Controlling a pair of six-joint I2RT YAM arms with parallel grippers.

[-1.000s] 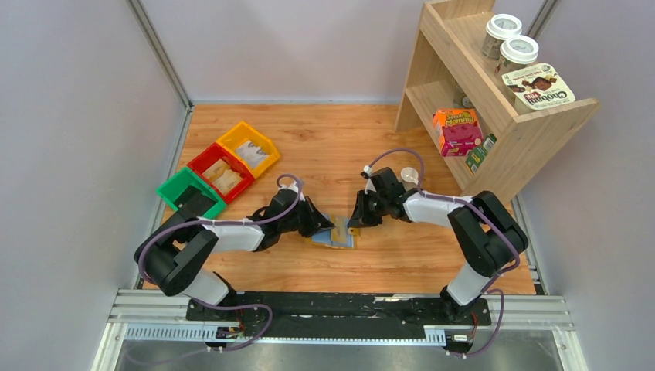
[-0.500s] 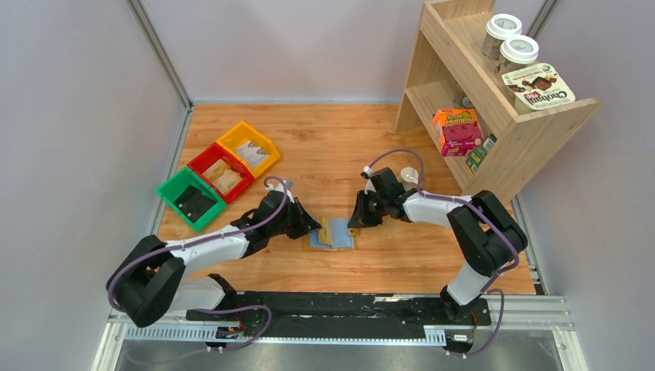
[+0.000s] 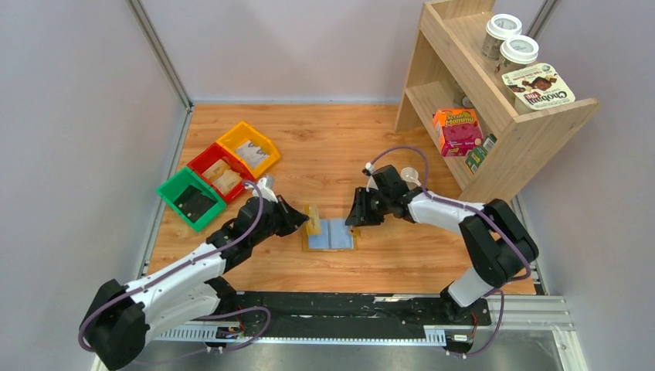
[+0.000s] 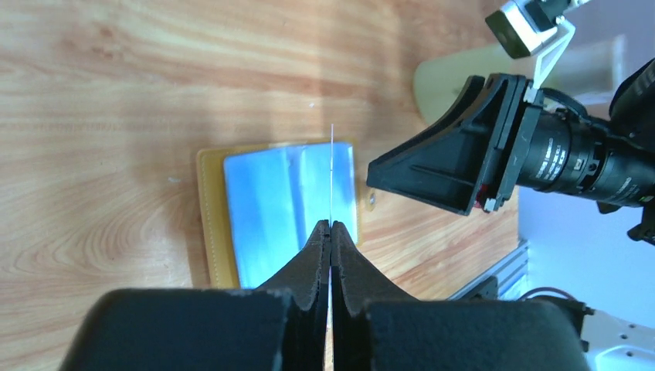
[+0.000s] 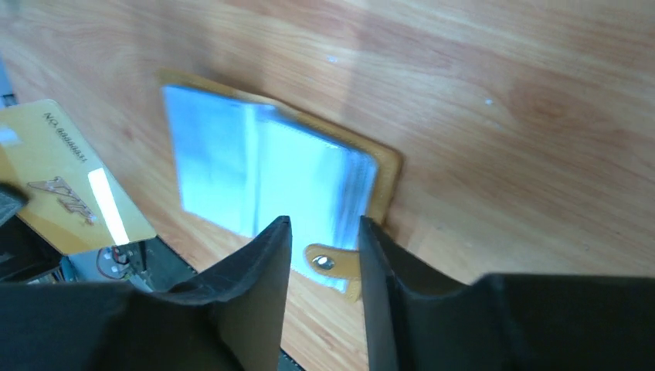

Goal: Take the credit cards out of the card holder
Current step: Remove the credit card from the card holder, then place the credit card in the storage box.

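Observation:
The card holder [image 3: 330,235] is a mustard-yellow wallet lying open on the table, with pale blue-grey sheets showing inside. It also shows in the left wrist view [image 4: 278,209] and the right wrist view [image 5: 263,174]. My left gripper [image 3: 303,219] is shut on a thin gold-coloured card [image 3: 313,218] and holds it just left of and above the wallet. The card is edge-on in the left wrist view [image 4: 332,174] and face-on in the right wrist view [image 5: 69,185]. My right gripper [image 3: 354,221] is open at the wallet's right edge, its fingertips [image 5: 270,247] straddling the snap tab [image 5: 332,263].
Green [image 3: 190,199], red [image 3: 220,171] and yellow [image 3: 249,148] bins stand at the back left, holding packets. A wooden shelf [image 3: 502,124] with boxes and jars stands at the back right. A small pale round container [image 3: 409,175] sits behind my right wrist.
My left arm has drawn back to the left, pulling the gold card out and away from the wallet. The wallet's blue sheets are now uncovered. The right gripper stays at the wallet's right edge.

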